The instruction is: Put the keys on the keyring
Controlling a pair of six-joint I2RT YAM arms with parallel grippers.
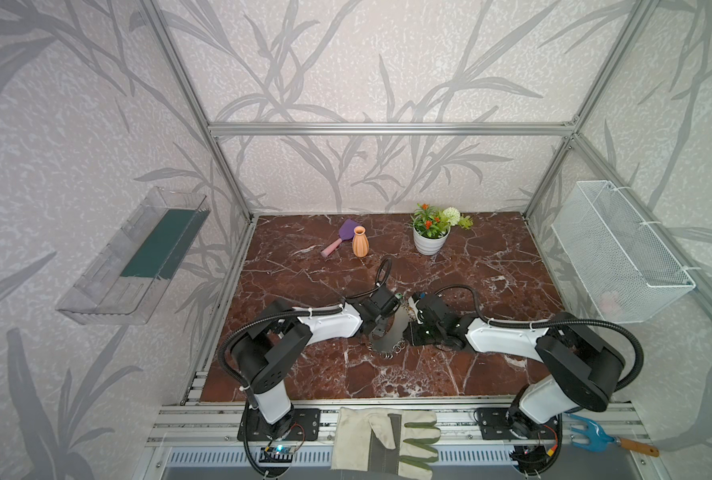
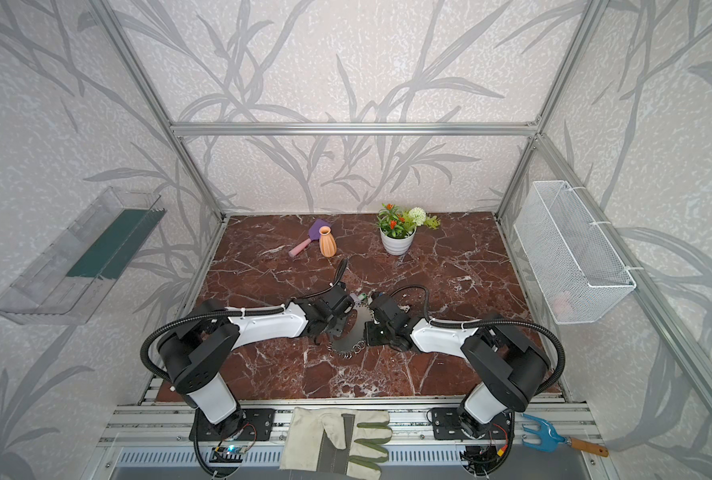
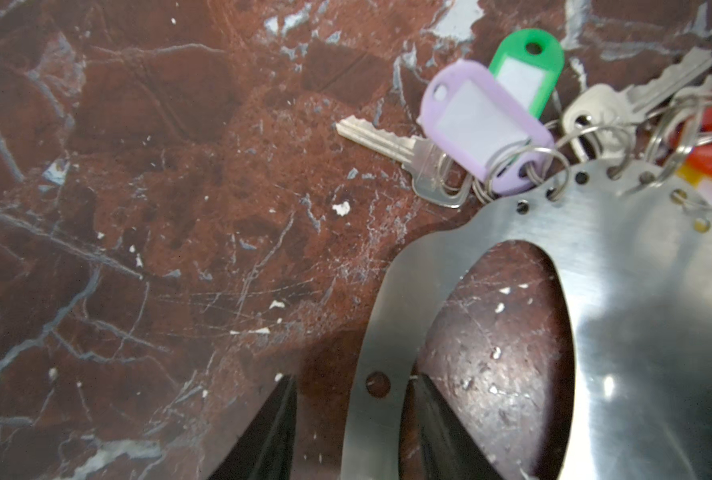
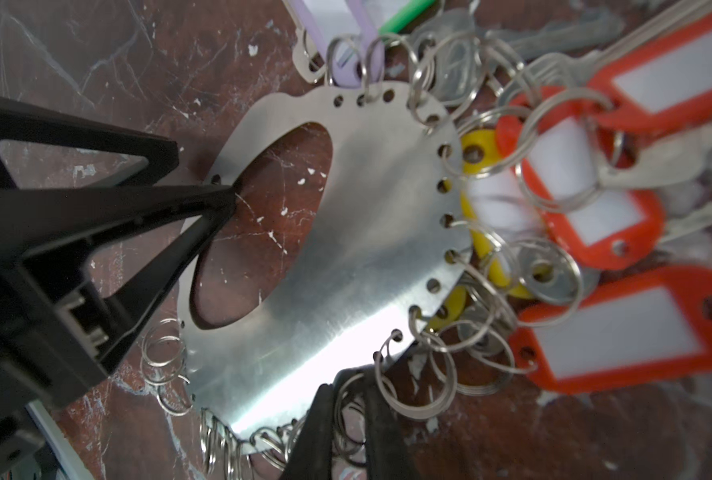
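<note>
The keyring [image 4: 366, 249] is a shiny steel plate with an oval hole; in both top views it sits mid-table between the arms [image 1: 402, 328] [image 2: 356, 328]. Split rings fringe its edge. Hanging from them are keys: a lilac tag [image 3: 483, 124], a green tag [image 3: 524, 70], a silver key [image 3: 379, 137], red tags [image 4: 595, 216] and a yellow tag [image 4: 477, 153]. My left gripper [image 3: 354, 380] [image 4: 204, 172] is open, straddling the plate's thin band, one finger inside the hole. My right gripper [image 4: 348, 390] is shut on a split ring at the plate's opposite edge.
At the back of the marble table stand an orange vase [image 1: 360, 243], a purple brush [image 1: 339, 237] and a potted plant [image 1: 431, 241]. A wire basket [image 1: 620, 253] hangs on the right wall, a clear shelf [image 1: 133, 257] on the left. A glove [image 1: 387, 442] lies on the front rail.
</note>
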